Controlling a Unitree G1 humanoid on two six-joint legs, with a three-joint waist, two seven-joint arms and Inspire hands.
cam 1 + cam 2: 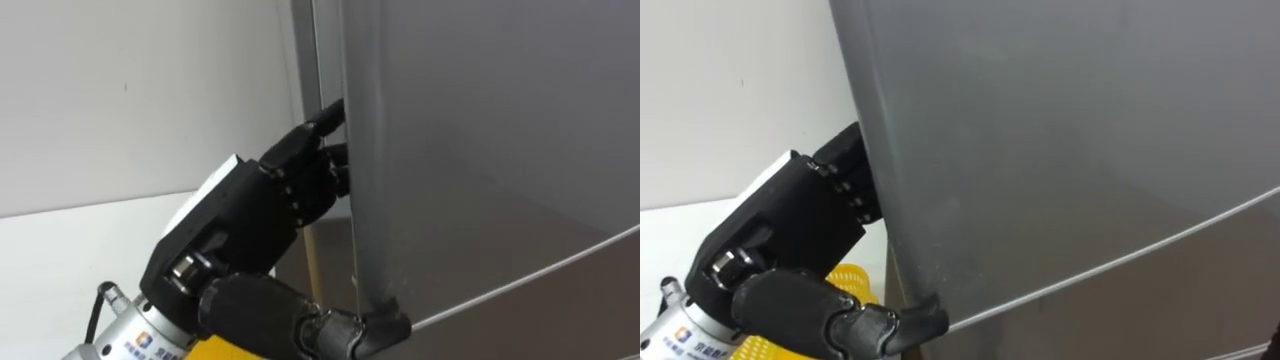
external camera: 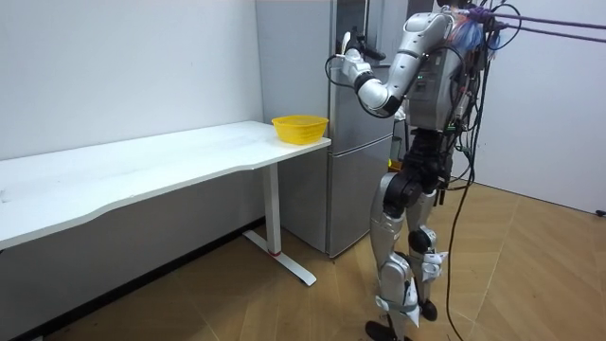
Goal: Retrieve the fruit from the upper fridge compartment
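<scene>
The grey upper fridge door (image 1: 480, 130) stands close in front of me, and a pale seam (image 1: 520, 285) divides it from the lower door. My left hand (image 1: 250, 215) is black and reaches from the lower left to the door's left edge, where it goes into the narrow gap between door and fridge body. The door (image 1: 1060, 130) covers the front of the hand (image 1: 790, 230) in the right eye view. In the room view I stand upright before the fridge (image 2: 355, 180) with the left hand (image 2: 352, 64) raised at its upper door. What is inside the fridge is hidden.
A yellow bowl (image 2: 300, 127) sits at the end of a long white table (image 2: 142, 166) right beside the fridge, below my left arm. A white wall runs behind the table. Wooden floor lies behind me.
</scene>
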